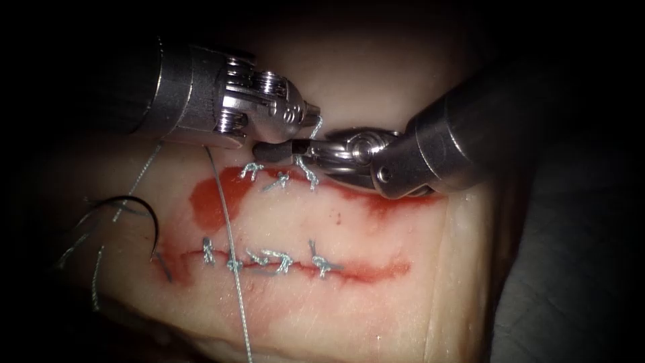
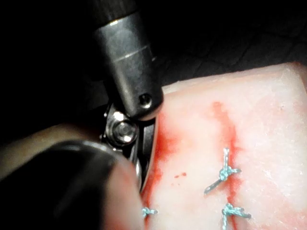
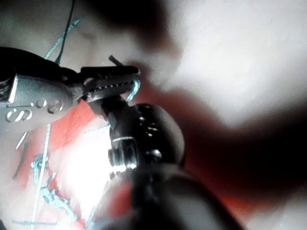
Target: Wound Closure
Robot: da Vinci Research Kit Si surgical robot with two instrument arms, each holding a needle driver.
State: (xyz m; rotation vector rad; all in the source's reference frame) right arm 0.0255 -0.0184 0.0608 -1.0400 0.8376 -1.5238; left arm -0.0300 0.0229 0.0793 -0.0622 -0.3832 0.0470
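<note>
Two tools, as I see them, meet over the upper cut: left tool and right tool both clamp thread, while the needle lies free on red-stained tissue, left of the lower cut.

Needle lies left on the tissue — tools meet above.

A dark cloth with a faint quilted grid lies under the scene at the right. It also shows as a dark gridded surface in the left wrist view.
</note>
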